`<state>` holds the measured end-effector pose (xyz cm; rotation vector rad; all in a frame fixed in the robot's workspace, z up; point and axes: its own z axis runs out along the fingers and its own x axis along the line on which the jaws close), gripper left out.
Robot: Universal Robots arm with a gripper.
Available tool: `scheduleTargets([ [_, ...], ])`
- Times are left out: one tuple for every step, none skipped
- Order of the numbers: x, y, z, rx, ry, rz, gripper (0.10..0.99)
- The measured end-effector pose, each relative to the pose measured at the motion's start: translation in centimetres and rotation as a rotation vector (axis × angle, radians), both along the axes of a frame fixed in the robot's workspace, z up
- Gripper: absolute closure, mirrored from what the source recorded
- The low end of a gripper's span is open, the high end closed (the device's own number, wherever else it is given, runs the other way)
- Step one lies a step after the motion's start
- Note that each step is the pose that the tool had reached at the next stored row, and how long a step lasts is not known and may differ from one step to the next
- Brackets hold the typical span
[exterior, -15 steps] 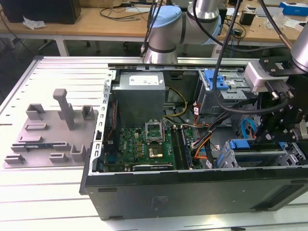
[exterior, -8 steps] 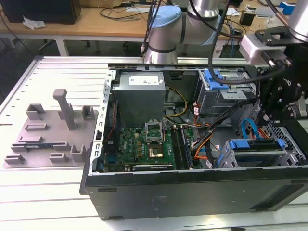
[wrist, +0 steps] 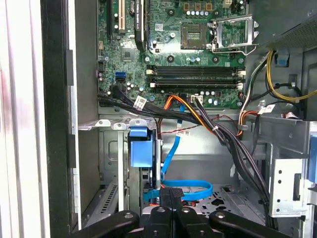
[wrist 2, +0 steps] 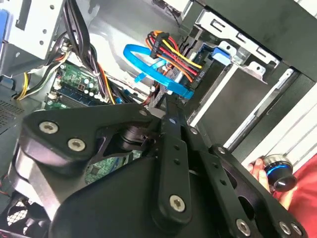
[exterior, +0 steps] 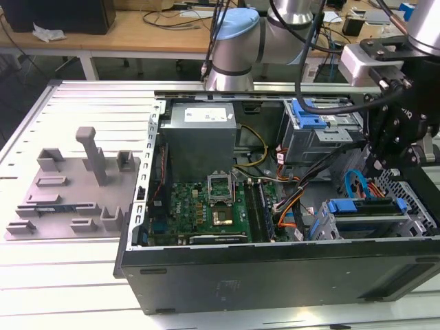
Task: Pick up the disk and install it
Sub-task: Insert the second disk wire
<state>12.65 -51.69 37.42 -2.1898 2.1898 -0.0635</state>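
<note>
My gripper [wrist: 171,206] hangs inside the open computer case [exterior: 275,275], fingers pressed together on nothing, cables [wrist: 233,139] crowding close. Just beyond, the disk [wrist: 140,148] sits slotted in its drive cage [wrist: 111,163]; farther off lies the motherboard [wrist: 188,49].

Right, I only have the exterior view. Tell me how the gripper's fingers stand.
Observer: In the first wrist view the gripper is shut, fingers together with nothing between them.
Operator: Give me what lies at the tips.
Observer: A blue flat cable loops right by them, above the cage floor.
Operator: Now place the disk.
Observer: The disk stands end-on in its cage slot, blue carrier towards the camera, beside the tips and not gripped.
</note>
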Motion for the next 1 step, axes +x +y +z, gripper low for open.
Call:
scheduleTargets([
  [0.00,0.00,0.00,0.000,0.0000,0.000,0.980],
])
